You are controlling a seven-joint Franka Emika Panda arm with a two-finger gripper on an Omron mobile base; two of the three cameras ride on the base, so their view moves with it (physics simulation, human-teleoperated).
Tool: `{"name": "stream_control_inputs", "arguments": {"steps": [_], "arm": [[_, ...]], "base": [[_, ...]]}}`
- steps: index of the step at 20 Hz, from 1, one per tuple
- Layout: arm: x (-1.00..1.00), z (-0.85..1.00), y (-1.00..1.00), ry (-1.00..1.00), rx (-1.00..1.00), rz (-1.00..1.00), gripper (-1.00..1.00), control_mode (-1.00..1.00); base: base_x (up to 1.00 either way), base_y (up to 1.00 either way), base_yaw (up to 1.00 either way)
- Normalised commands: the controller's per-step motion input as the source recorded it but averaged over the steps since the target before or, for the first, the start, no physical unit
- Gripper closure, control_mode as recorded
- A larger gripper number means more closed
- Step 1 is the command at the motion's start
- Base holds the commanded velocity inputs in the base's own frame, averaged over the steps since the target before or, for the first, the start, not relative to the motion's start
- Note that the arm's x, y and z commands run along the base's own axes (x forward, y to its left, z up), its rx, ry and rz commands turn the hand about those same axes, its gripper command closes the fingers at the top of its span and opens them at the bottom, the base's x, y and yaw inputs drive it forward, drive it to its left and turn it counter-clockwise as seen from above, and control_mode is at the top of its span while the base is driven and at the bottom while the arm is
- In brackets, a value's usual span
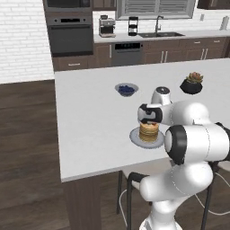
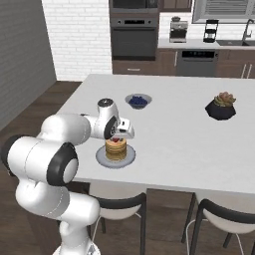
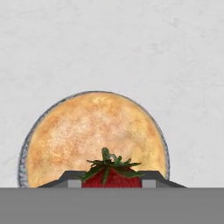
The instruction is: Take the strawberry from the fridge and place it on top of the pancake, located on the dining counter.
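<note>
in the hand view the strawberry [image 3: 111, 175] is cut off by the bottom edge, so just its green leaves and the top of its red body show, with the two dark finger tips [image 3: 151, 177] close on either side of it. in the left base view the jaws show above the stack, with a small red bit of the strawberry under them. in the right base view a small red spot, the strawberry [image 2: 116, 140], shows just under the gripper [image 2: 117, 138], right at the top of the pancake [image 2: 116, 149]; whether it already touches the stack cannot be told.

the jaws are narrowed and clamped on the strawberry, one finger on each side.

the pancake [image 3: 94, 138] lies directly below the hand, its round golden top covering only the middle of the pale grey plate [image 3: 22, 153]. the plate [image 1: 134, 137] stands on the white surface of the dining counter [image 1: 90, 117], near its front edge. a small bowl of blue berries [image 2: 138, 101] and a dark pot with a plant [image 2: 221, 107] stand farther back, well apart from the stack.
</note>
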Motion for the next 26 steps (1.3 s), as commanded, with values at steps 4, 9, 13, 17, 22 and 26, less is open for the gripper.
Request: {"name": "stream_control_inputs", "arguments": {"steps": [4,9,13,17,22,26], "arm": [[0.14,0.09,0.04,0.0,0.0,0.0,1.0,-1.0],[0.08,0.0,0.07,0.0,0.0,0.0,1.0,-1.0],[0.0,-0.06,0.0,0.0,0.0,0.0,1.0,-1.0],[0.0,-0.11,0.0,0.0,0.0,0.0,1.0,-1.0],[0.0,-0.15,0.0,0.01,0.0,0.0,-1.0,-1.0],[0.0,-0.11,0.0,0.0,0.0,0.0,-1.0,-1.0]], "base": [[0.0,0.0,0.0],[0.0,0.0,0.0],[0.0,0.0,0.0],[0.0,0.0,0.0],[0.0,0.0,0.0],[0.0,0.0,0.0]]}}
